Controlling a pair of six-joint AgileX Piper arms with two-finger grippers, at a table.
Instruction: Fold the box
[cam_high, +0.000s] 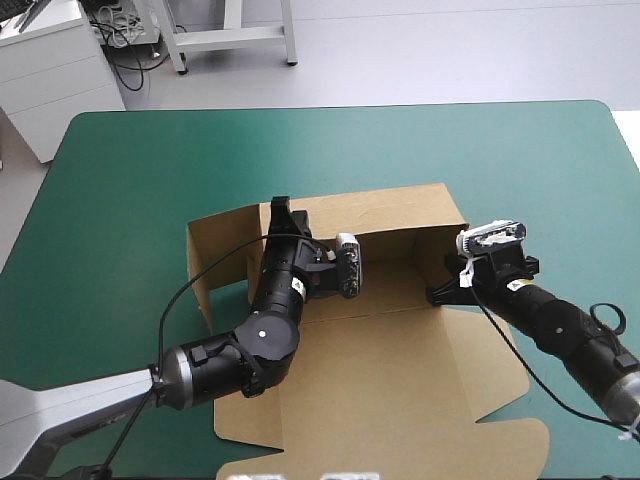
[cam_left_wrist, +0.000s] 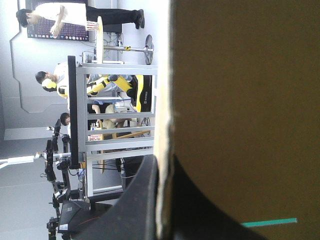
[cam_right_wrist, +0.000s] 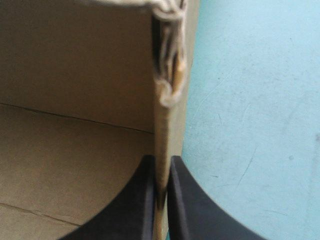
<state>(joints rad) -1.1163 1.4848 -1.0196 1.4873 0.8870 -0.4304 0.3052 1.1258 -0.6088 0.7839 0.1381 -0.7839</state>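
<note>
Brown box (cam_high: 400, 380) half-raised on a teal-green tabletop (cam_high: 120, 170), both tools pinching its walls.
The left tool (cam_high: 281, 212) is all but pressed together on the back wall's top edge; the right tool (cam_right_wrist: 161, 195) likewise grips a side wall, board between its fingers; a flat panel lies under both arms.

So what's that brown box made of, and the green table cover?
The box looks like matte brown corrugated cardboard: its wall's cut edge shows frayed layers. The teal-green cover seems a smooth, faintly scratched mat; exact material unclear.
</note>
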